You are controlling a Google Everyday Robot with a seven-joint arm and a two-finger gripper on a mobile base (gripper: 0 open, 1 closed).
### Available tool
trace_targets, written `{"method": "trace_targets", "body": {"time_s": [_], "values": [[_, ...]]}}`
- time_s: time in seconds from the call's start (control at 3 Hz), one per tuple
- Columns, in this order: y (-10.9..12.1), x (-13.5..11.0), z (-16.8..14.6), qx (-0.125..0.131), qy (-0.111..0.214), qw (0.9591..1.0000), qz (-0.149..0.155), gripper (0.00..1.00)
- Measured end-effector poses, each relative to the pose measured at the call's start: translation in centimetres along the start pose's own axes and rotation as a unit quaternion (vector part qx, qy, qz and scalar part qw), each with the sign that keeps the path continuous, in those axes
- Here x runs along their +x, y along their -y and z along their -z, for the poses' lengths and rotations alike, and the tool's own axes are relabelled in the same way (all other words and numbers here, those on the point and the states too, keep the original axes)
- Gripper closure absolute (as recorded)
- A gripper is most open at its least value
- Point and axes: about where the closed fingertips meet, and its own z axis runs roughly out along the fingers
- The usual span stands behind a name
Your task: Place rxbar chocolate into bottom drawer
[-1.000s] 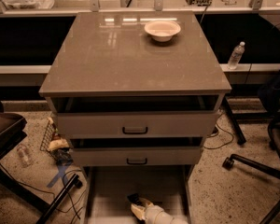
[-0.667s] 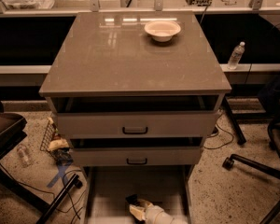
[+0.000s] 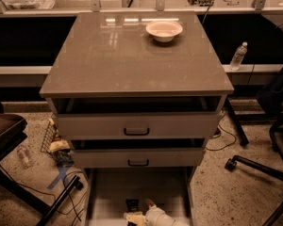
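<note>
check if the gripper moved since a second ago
No, not noticeably. The gripper sits low in the bottom drawer, straight below the middle drawer handle as before, with the rxbar chocolate right by it.

The gripper, low in the bottom drawer, has stayed in place and opened its fingers. The rxbar chocolate now shows more plainly as a dark rectangle just beyond the gripper, towards its far left. Whether the two touch cannot be told.
</note>
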Motion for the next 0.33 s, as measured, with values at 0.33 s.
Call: {"method": "trace_targets", "body": {"time_s": [0.33], "values": [[-0.03, 0.01, -0.02, 0.000, 0.000, 1.0000, 0.000, 0.00]]}}
